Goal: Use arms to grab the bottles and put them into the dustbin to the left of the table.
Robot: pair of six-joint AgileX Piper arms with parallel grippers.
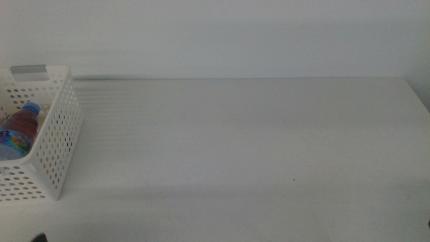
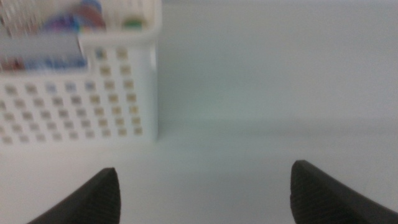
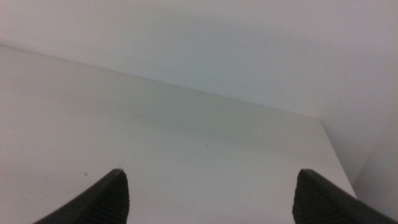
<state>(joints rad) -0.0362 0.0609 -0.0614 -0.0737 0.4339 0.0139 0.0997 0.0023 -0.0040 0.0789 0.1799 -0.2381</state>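
The table [image 1: 255, 148] is a plain white top running from the near edge to a pale wall at the far side. At its left end stands the dustbin [image 1: 57, 144], a white basket with rows of small holes in its sides and a grey patch on the far rim. Inside it, seen over the rim in the middle view, lies a bottle [image 1: 19, 128] with a blue cap, dark reddish contents and a blue label, tilted with the cap toward the far side; how many other items lie under or beside it cannot be told from this view. The left wrist view looks at the dustbin's perforated wall [image 2: 81, 99] from just beside it, with blurred blue, red and green shapes showing over the rim, too soft to name. The left gripper [image 2: 205, 193] hangs above bare table next to the basket, its two dark jaws spread wide apart with nothing between them. The right gripper [image 3: 211, 199] is over the right part of the table, looking toward the far right corner where the top meets the wall; its jaws also stand wide apart and hold nothing. In the middle view neither arm reaches into the scene; only a small dark tip shows at the near edge on the left.
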